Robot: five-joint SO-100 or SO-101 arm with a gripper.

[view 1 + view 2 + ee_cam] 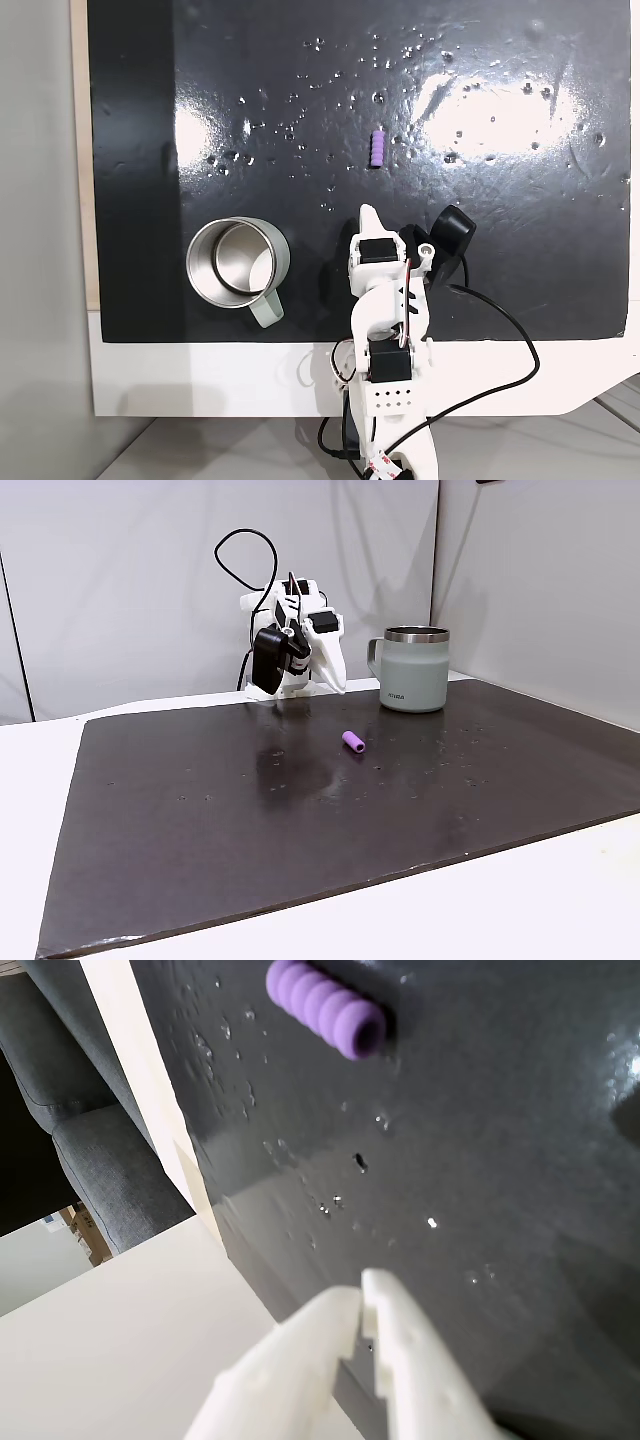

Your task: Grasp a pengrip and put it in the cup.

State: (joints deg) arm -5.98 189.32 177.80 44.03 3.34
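A: Where is the pengrip (377, 147) seen?

B: In a fixed view it is found lying on the dark mat (500, 250) of the worktop (30, 780), at about 12 o'clock from the end effector (369, 212) and well apart from it. In the wrist view the pengrip (325, 1005) is shown on its side, ribbed, with one hollow end visible.

A: And the cup (238, 265)?

B: It is stood upright at 9 o'clock from the end effector, its handle pointed toward 5 o'clock.

A: How is the end effector (362, 1296) held?

B: Its white fingertips (392, 1312) are pressed together, and nothing is pinched between them
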